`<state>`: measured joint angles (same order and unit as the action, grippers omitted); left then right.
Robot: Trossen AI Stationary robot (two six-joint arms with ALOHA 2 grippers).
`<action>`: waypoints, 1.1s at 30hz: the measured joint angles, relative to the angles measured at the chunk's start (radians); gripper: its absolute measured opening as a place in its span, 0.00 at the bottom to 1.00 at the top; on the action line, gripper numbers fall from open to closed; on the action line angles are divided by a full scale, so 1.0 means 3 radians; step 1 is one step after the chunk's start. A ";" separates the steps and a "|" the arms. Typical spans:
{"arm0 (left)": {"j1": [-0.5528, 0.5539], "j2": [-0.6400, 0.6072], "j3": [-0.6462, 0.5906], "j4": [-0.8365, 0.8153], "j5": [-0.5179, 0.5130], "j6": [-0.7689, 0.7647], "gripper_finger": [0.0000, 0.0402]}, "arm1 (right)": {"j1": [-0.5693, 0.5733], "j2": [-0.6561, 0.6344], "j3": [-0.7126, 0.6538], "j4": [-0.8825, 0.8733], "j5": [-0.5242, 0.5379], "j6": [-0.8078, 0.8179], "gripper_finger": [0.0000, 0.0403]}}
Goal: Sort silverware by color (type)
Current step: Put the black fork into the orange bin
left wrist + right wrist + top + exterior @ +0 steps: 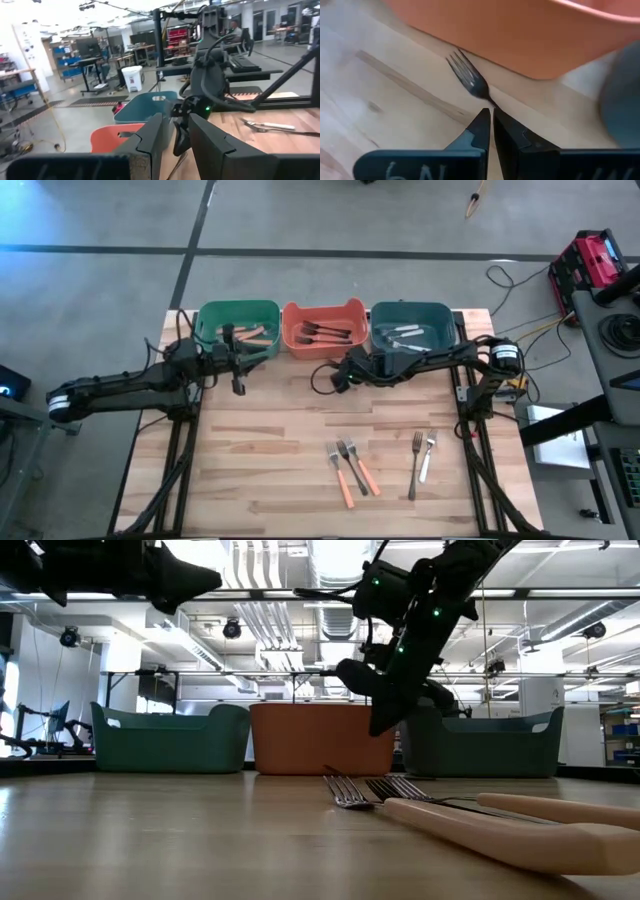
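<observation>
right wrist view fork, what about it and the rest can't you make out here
- Fork in the right gripper: the closed fingers hide its handle, so the handle colour cannot be told.
- Same fork, high view: too small and dark against the arm to pick out.
- Green bin: the left gripper reaches beside it; the count of forks inside is too small to tell.
- Low view: bin walls hide everything inside.
- Forks on the table: handles are cut off by the right edge.

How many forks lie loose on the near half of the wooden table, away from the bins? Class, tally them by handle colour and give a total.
Orange plastic-handled metal forks: 2
Dark-handled metal forks: 2
White-handled metal forks: 1
Total: 5
</observation>
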<state>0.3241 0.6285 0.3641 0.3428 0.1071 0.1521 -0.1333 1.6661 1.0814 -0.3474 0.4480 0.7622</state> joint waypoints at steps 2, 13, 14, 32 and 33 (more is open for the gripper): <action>0.0000 0.0000 0.0000 -0.0009 -0.0041 -0.0012 0.19 | 0.0011 0.0034 -0.0010 0.0088 0.0001 0.0034 0.03; 0.0000 -0.0004 0.0000 -0.0005 -0.0038 -0.0041 0.19 | 0.0165 0.0419 -0.0007 0.0045 0.0248 0.0469 0.03; 0.0000 -0.0005 0.0000 -0.0007 -0.0038 -0.0041 0.19 | 0.0159 0.0443 -0.0007 0.0041 0.0255 0.0504 0.03; 0.0000 -0.0005 0.0000 -0.0018 -0.0038 -0.0027 0.19 | 0.0065 0.0595 -0.0007 0.0032 0.0520 0.0568 0.03; 0.0001 -0.0005 0.0000 -0.0018 -0.0038 -0.0027 0.19 | 0.0065 0.0625 -0.0007 0.0046 0.0522 0.0568 0.03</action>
<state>0.3243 0.6270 0.3641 0.3374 0.0957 0.1440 -0.1139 1.8537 1.0794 -0.3336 0.6046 0.9326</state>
